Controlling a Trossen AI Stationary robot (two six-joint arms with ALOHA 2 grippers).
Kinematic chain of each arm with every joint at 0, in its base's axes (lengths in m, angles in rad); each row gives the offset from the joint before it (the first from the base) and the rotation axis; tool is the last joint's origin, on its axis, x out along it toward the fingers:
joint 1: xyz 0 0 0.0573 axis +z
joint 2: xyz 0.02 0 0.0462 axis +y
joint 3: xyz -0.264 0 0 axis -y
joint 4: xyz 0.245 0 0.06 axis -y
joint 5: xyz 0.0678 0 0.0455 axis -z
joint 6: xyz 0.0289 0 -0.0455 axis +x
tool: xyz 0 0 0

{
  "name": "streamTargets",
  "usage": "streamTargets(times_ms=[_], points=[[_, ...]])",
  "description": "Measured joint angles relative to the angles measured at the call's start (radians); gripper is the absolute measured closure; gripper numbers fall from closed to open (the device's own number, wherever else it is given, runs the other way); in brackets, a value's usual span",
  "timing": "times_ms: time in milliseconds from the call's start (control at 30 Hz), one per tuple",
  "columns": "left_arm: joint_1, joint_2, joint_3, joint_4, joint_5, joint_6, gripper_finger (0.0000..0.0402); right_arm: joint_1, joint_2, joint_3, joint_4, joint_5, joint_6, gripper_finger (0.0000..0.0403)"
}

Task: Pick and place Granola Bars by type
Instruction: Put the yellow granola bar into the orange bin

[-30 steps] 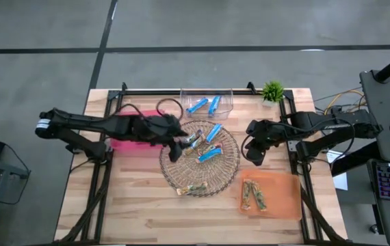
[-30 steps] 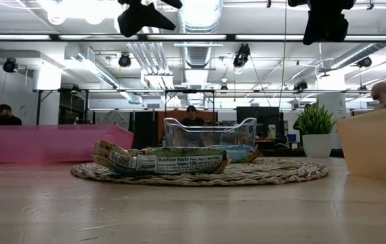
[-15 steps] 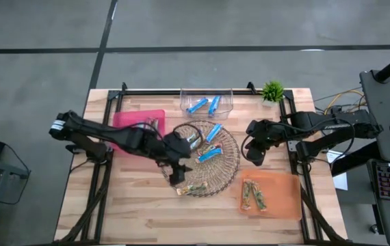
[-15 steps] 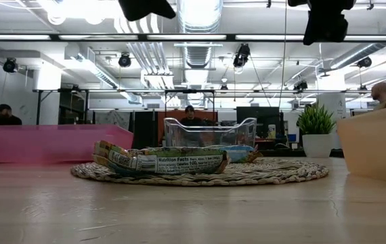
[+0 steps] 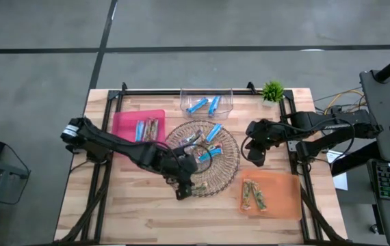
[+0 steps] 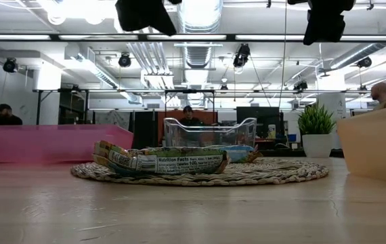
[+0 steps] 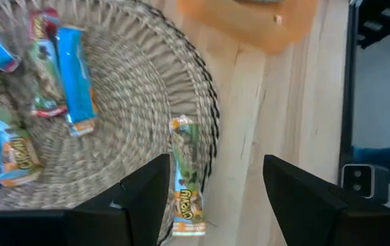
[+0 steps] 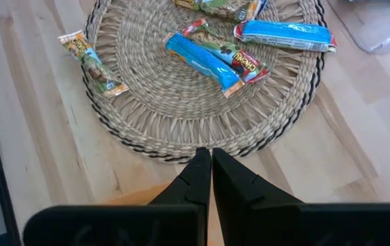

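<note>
Two dark jointed arms; matte black blocky fingers (image 7: 297, 198); white band at left arm's base

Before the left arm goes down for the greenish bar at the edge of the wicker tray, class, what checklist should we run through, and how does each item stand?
1. Left gripper open: ok, its fingers stand wide apart.
2. Greenish bar lined up between the fingers: ok in the left wrist view.
3. Bar free of other bars: ok, it lies alone on the wicker tray's rim, partly over the table.
4. Gripper at grasp height: not ok, the low view shows it high above the tray.
5. Right gripper out of the way: ok, shut and off the tray's far side.
6. Orange tray has room: ok, only a few bars inside.
</note>
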Motion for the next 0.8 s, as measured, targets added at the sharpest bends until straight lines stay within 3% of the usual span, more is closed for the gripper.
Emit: streamTargets(times_ms=[500,800], points=[[-0.042,0.145,-0.002,0.004,0.048,-0.012,0.0184,-0.02,-0.002,0.0,-0.004,-0.049,-0.065,0.0394],[-0.042,0.158,-0.002,0.009,0.044,-0.008,0.0184,-0.157,-0.077,0.0,-0.008,-0.225,-0.422,0.0394]])
